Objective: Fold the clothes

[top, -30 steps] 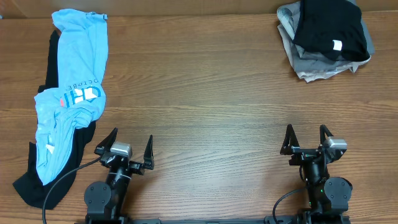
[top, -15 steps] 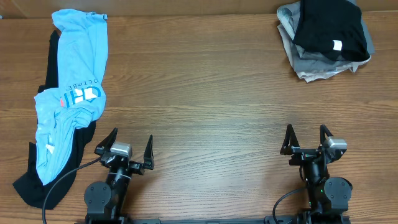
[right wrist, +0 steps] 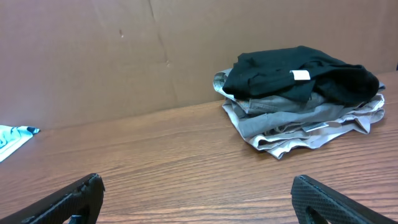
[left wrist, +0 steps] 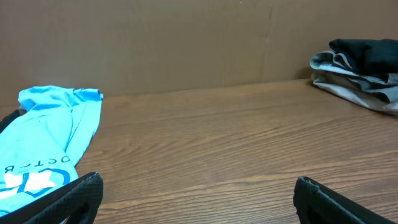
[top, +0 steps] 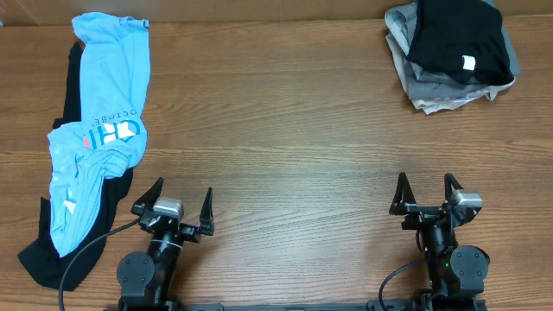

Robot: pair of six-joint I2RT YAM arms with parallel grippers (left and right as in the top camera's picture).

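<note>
Wooden table (top: 285,130) (blue tee (top: 112,86), stacked clothes (top: 454,43))

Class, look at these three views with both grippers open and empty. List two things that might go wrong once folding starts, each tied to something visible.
1. The light-blue tee lies crumpled over a black garment; the left gripper may well pinch both layers and lift them together.
2. The black shirt sits atop grey and beige pieces in the far corner; the right gripper pulling it might drag the pile apart.
</note>
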